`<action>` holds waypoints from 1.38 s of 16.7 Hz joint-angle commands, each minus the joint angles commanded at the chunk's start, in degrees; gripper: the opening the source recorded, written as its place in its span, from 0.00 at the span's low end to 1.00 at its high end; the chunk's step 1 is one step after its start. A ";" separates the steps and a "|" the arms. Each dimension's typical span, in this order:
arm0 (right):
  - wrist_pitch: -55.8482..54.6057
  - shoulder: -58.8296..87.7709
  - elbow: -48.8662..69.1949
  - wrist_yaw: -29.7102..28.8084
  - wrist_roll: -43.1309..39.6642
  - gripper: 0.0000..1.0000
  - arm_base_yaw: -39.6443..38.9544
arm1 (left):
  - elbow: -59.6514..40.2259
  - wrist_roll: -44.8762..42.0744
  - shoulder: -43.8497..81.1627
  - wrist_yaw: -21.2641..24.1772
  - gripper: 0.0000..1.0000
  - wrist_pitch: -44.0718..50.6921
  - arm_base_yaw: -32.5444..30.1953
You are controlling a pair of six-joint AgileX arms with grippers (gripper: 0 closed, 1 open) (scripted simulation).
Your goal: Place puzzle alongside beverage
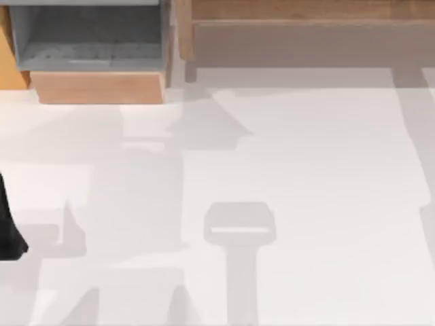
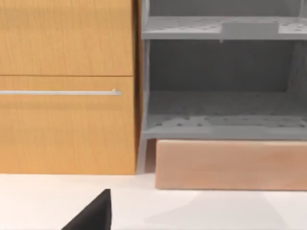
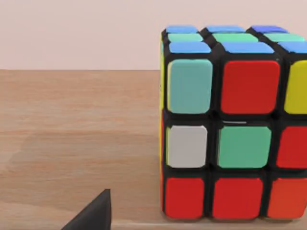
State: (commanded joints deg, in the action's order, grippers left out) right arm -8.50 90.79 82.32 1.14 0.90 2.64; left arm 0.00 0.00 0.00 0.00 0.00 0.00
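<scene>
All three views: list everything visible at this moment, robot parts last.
Table: one, white, spans the top view under grey shadows.
Shelf unit: one, grey, two tiers seen in the left wrist view; at the top view's upper left.
Cabinet: one, orange wood with a thin silver handle, beside the shelf unit.
Block: one, pale wood, under the shelf unit.
Bench: one, brown wood, along the top view's far edge.
Puzzle cube: one, multicoloured with red, green, blue, yellow and white tiles, standing on a wooden surface in the right wrist view.
Left arm: black part at the top view's left edge.
Finger: dark tip in the left wrist view.
Finger: dark tip near the cube.
</scene>
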 joint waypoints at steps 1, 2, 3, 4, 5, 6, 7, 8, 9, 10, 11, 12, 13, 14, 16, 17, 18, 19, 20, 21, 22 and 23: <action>0.07 -0.21 -0.27 0.00 -0.01 1.00 -0.31 | 0.00 0.00 0.00 0.00 1.00 0.00 0.00; 0.08 -0.03 -0.07 -0.05 -0.01 1.00 -0.26 | 0.00 0.00 0.00 0.00 1.00 0.00 0.00; 0.15 0.72 0.72 -0.15 0.00 1.00 -0.17 | 0.00 0.00 0.00 0.00 1.00 0.00 0.00; 0.29 1.98 2.11 -0.19 0.00 1.00 -0.13 | 0.00 0.00 0.00 0.00 1.00 0.00 0.00; 0.47 3.63 4.05 -0.20 0.00 1.00 -0.14 | 0.00 0.00 0.00 0.00 1.00 0.00 0.00; 0.69 5.46 6.17 -0.22 -0.01 1.00 -0.13 | 0.00 0.00 0.00 0.00 1.00 0.00 0.00; 0.94 7.34 8.26 -0.24 -0.01 1.00 -0.13 | 0.00 0.00 0.00 0.00 1.00 0.00 0.00; 1.20 9.14 10.34 -0.27 -0.01 1.00 -0.12 | 0.00 0.00 0.00 0.00 1.00 0.00 0.00; 1.45 10.75 12.28 -0.29 -0.02 1.00 -0.12 | 0.00 0.00 0.00 0.00 1.00 0.00 0.00; 1.65 12.09 13.84 -0.31 -0.02 1.00 -0.12 | 0.00 0.00 0.00 0.00 1.00 0.00 0.00; 1.78 12.99 14.80 -0.33 -0.03 1.00 -0.12 | 0.00 0.00 0.00 0.00 1.00 0.00 0.00; 1.82 13.35 15.16 -0.33 -0.03 1.00 -0.12 | 0.00 0.00 0.00 0.00 1.00 0.00 0.00; 1.82 13.35 15.16 -0.33 -0.03 1.00 -0.12 | 0.00 0.00 0.00 0.00 1.00 0.00 0.00; 1.82 13.35 15.16 -0.33 -0.03 1.00 -0.12 | 0.00 0.00 0.00 0.00 1.00 0.00 0.00; 1.82 13.35 15.16 -0.33 -0.03 0.92 -0.12 | 0.00 0.00 0.00 0.00 1.00 0.00 0.00; 1.82 13.35 15.16 -0.33 -0.03 0.85 -0.12 | 0.00 0.00 0.00 0.00 1.00 0.00 0.00; 1.82 13.35 15.16 -0.33 -0.03 0.77 -0.12 | 0.00 0.00 0.00 0.00 1.00 0.00 0.00; 1.82 13.35 15.16 -0.33 -0.03 0.70 -0.12 | 0.00 0.00 0.00 0.00 1.00 0.00 0.00; 1.82 13.35 15.16 -0.33 -0.03 0.62 -0.12 | 0.00 0.00 0.00 0.00 1.00 0.00 0.00; 1.82 13.35 15.16 -0.33 -0.03 0.55 -0.12 | 0.00 0.00 0.00 0.00 1.00 0.00 0.00; 1.82 13.35 15.16 -0.33 -0.03 0.47 -0.12 | 0.00 0.00 0.00 0.00 1.00 0.00 0.00; 1.82 13.35 15.16 -0.33 -0.03 0.40 -0.12 | 0.00 0.00 0.00 0.00 1.00 0.00 0.00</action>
State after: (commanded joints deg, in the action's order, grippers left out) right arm -6.68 104.13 97.48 0.80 0.87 2.51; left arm 0.00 0.00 0.00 0.00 0.00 0.00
